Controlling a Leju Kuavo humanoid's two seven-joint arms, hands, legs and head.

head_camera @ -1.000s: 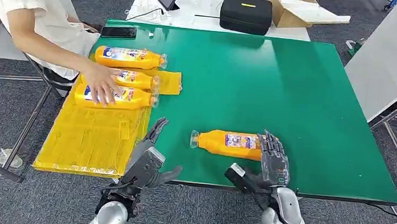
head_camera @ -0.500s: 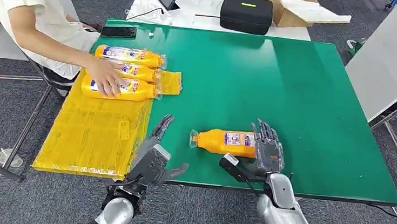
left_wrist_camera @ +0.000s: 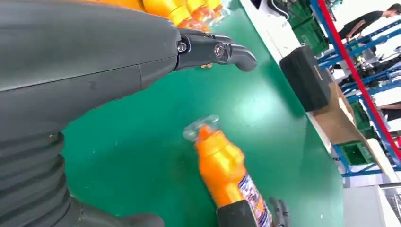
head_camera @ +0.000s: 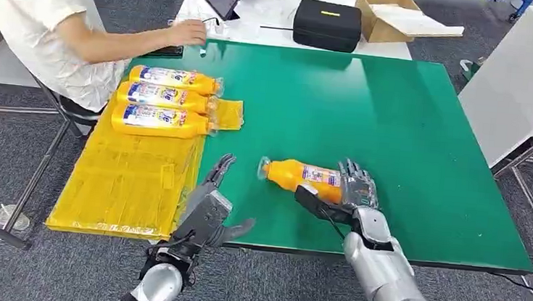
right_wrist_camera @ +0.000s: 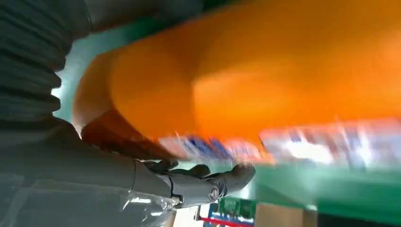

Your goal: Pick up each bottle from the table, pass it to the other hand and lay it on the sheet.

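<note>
Orange bottle (head_camera: 300, 177) gripped by right hand (head_camera: 347, 199) fingers (thumb underneath); left hand (head_camera: 207, 207) spread, holding nothing.

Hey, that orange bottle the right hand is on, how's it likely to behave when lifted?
The orange bottle lies on its side on the green table, so it may roll if nudged. It looks full, probably heavyish. The right hand wraps its base end; the cap end might dip.

Bare green counter (head_camera: 397, 118) stretches wide to the right and far side. Between the left hand (head_camera: 207, 207) and the orange bottle (head_camera: 301, 177) lies an open gap. Three bottles (head_camera: 162, 98) crowd the yellow sheet's (head_camera: 126, 182) far end; its near part is free.
</note>
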